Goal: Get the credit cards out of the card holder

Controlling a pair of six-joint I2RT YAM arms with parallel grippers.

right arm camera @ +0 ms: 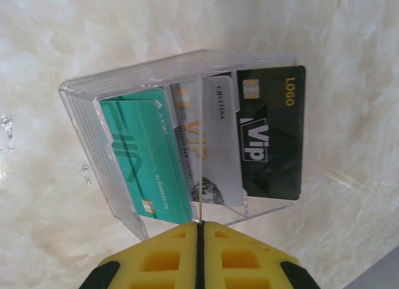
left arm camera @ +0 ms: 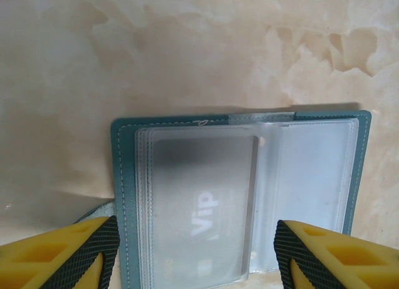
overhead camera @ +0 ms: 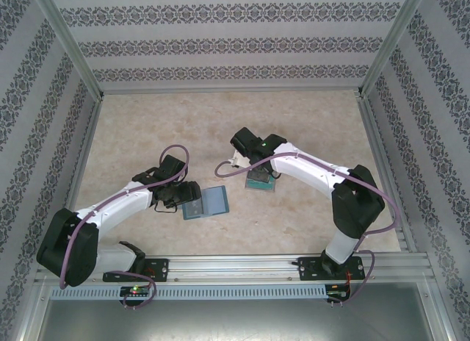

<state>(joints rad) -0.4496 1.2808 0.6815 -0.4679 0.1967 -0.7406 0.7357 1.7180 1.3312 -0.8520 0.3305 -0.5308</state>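
My left jaws wide open, grip nothing. Holder (left arm camera: 268, 183) lies open flat on desk (left arm camera: 187, 46) between them, one Vip card (left arm camera: 199, 208) inside. My right jaws shut, pinching thin card edge-on; teal, grey, black cards (right arm camera: 140, 158) show in clear case below, just past tips.

Observe the beige marbled table (overhead camera: 147, 120). The card holder (overhead camera: 206, 203) lies open and flat on it. Up and to the right of the card holder, close by, locate a clear case (overhead camera: 261, 185) containing credit cards (right arm camera: 271, 133).
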